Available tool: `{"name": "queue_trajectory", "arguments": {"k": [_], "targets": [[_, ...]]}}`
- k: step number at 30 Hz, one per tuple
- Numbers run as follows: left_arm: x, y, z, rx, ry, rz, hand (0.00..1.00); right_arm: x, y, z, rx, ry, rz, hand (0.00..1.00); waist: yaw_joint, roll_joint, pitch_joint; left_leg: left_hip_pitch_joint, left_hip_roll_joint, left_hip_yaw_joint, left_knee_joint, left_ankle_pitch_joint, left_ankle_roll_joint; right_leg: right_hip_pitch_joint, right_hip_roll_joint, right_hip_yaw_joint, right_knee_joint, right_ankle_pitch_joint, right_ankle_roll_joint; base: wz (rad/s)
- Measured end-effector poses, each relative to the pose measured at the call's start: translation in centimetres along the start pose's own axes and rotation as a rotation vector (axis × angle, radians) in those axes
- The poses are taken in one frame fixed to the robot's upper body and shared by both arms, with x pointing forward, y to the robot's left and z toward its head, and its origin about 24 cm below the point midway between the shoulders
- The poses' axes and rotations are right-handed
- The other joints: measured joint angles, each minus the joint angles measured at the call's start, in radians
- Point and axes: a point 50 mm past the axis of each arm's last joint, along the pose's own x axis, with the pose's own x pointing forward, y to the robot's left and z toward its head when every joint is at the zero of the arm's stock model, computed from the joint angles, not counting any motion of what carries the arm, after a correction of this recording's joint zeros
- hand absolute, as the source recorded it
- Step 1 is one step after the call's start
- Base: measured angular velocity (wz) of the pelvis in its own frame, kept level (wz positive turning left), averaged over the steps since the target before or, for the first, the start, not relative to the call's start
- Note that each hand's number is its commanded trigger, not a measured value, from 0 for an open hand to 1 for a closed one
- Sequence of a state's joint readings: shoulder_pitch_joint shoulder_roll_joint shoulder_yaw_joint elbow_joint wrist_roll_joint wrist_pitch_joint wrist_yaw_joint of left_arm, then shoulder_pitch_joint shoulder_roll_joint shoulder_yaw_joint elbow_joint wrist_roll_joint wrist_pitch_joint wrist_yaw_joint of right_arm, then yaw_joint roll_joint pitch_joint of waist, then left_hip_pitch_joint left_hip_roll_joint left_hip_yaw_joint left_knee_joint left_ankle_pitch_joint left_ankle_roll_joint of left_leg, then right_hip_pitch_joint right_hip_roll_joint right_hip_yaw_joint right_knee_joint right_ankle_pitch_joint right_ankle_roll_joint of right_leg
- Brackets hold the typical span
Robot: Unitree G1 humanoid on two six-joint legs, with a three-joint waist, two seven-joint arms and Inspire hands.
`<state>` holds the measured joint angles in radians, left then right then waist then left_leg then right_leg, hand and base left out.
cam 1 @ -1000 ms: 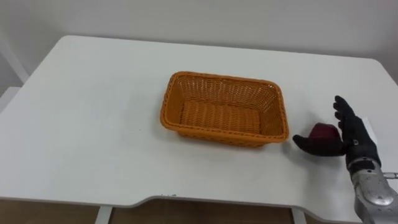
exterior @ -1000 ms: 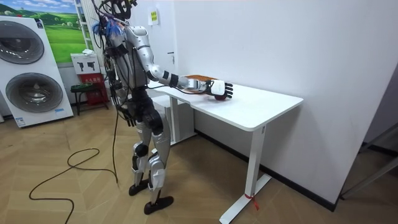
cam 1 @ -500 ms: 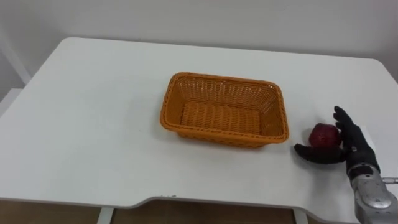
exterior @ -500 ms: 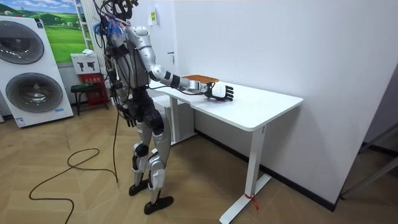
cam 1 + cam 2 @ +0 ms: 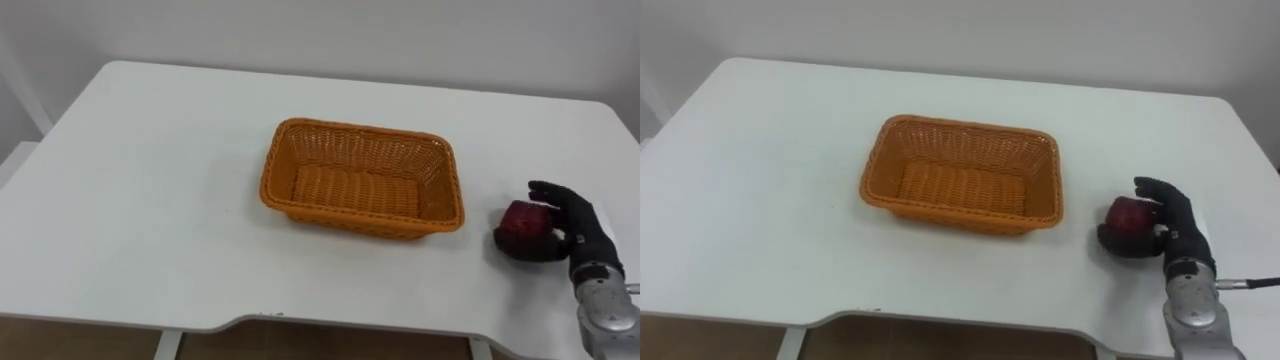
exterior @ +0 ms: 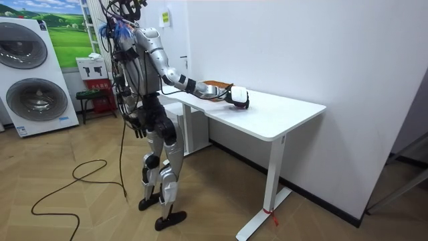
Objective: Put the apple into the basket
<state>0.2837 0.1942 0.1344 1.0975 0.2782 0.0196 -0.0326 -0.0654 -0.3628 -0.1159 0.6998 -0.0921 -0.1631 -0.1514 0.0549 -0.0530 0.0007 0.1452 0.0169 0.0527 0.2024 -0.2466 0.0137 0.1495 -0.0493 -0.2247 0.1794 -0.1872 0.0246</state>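
White table (image 5: 150, 200) bears the round apple (image 5: 518, 228), right hand (image 5: 588, 232) fingers (image 5: 548, 188) curled around it.

— The right hand (image 5: 578, 228) is showing black fingers above a silver metal wrist, with a thin dark cable coming off it.
— And from across the room, silver-grey limbs are gleaming, the torso is looking dark, and coloured wires are bunching at the head.

We see a long white rectangular table on white metal legs (image 6: 281, 117) against a plain white wall (image 6: 301, 53). Light brown wooden flooring (image 6: 80, 214) lies beneath. At the room view's far left, stacked white front-loading washing machines (image 6: 30, 73) stand beside a green landscape poster (image 6: 67, 30).
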Motion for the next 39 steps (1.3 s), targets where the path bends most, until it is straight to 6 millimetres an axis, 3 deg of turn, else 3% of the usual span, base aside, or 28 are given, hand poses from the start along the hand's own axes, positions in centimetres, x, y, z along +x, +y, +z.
{"name": "queue_trajectory", "arguments": {"k": [15, 26, 28, 30, 34, 39], "targets": [[0.0, 0.4, 0.2, 0.036, -0.003, 0.004, 0.00, 0.1, 0.0, -0.3, -0.039, 0.012, -0.006, 1.00, 0.006, -0.012, 0.0011, 0.007, 0.000, 0.000, -0.004, 0.000, 0.000, 0.011, 0.001, 0.000, -0.009, 0.000, 0.000, 0.01], [0.1, 0.4, 0.5, 0.044, -0.009, 0.005, 0.00, 0.2, -0.1, 0.0, -0.027, 0.002, -0.065, 1.00, 0.009, -0.003, 0.0016, 0.006, 0.003, 0.000, -0.007, 0.000, 0.000, 0.010, 0.001, -0.002, -0.008, 0.000, 0.000, 0.00], [0.1, 0.4, 0.6, 0.042, -0.010, 0.004, 0.00, 0.3, -0.1, 0.7, -0.012, -0.011, -0.068, 1.00, 0.008, 0.000, 0.0031, 0.006, 0.002, 0.001, -0.007, 0.000, 0.000, 0.009, 0.000, -0.001, -0.006, 0.000, 0.000, -0.02], [0.1, 0.4, 0.6, 0.041, -0.013, 0.006, 0.00, 0.4, -0.3, 3.1, 0.009, -0.100, -0.078, 1.00, 0.001, 0.011, 0.0078, 0.003, 0.000, 0.002, -0.008, 0.000, 0.000, 0.000, 0.001, 0.001, -0.003, 0.000, 0.001, -0.09], [0.1, 0.4, 0.9, 0.042, -0.023, 0.012, 0.00, 0.0, -0.5, 7.5, 0.042, -0.288, -0.097, 1.00, 0.002, 0.010, 0.0046, -0.003, 0.000, 0.003, -0.007, 0.001, -0.001, -0.014, 0.001, 0.005, 0.007, -0.003, 0.000, -0.03], [0.1, 0.5, 1.0, 0.042, -0.026, 0.026, 0.00, -0.7, -0.6, 10.5, 0.068, -0.421, -0.102, 1.00, 0.012, -0.018, -0.0011, 0.001, -0.001, 0.001, -0.006, 0.001, -0.001, -0.008, 0.000, 0.006, 0.007, -0.003, 0.001, 0.03]]}}
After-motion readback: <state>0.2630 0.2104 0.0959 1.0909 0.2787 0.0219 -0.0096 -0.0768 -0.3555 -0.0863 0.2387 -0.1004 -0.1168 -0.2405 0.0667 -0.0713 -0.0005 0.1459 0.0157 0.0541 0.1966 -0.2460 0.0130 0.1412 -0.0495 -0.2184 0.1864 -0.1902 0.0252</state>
